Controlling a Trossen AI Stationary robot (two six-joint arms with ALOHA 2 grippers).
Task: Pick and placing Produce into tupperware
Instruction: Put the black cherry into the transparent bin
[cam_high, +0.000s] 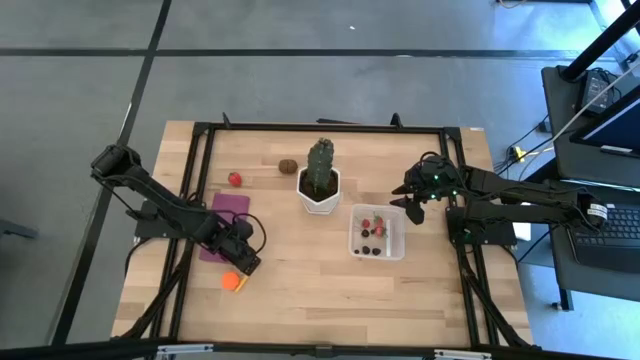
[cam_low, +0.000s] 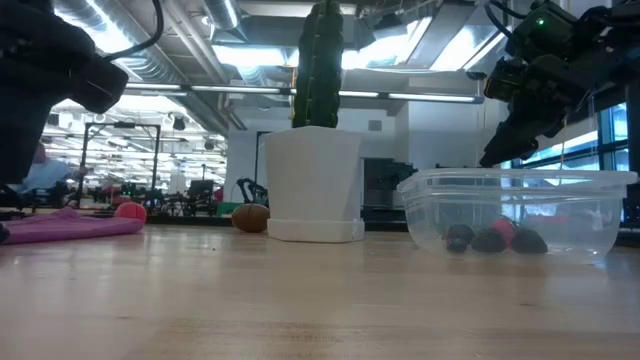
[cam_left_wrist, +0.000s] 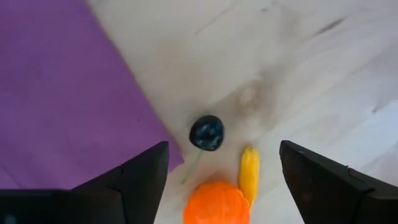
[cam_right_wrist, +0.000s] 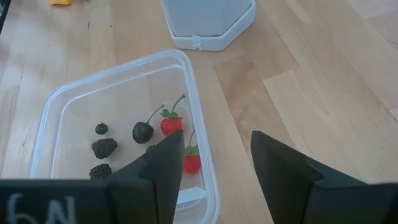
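My left gripper (cam_high: 243, 262) hangs open over the table by the purple mat's near corner, pointing down. Between and just beyond its fingers, on the wood, lie a bright orange piece (cam_left_wrist: 216, 204), a small yellow piece (cam_left_wrist: 249, 174) and a dark berry (cam_left_wrist: 207, 132); the fingers touch none of them. The clear tupperware (cam_high: 377, 232) stands right of the middle, with dark berries (cam_right_wrist: 104, 148) and red pieces (cam_right_wrist: 171, 124) on its floor. My right gripper (cam_high: 415, 205) waits open above the tupperware's far right edge. A red piece (cam_high: 234, 179) and a brown oval (cam_high: 288, 166) lie toward the far side.
A green cactus in a white hexagonal pot (cam_high: 320, 178) stands at the table's middle, just left of the tupperware. The flat purple mat (cam_high: 225, 222) lies under the left arm. A black frame (cam_high: 330, 128) runs around the table. Bare wood stretches along the near side.
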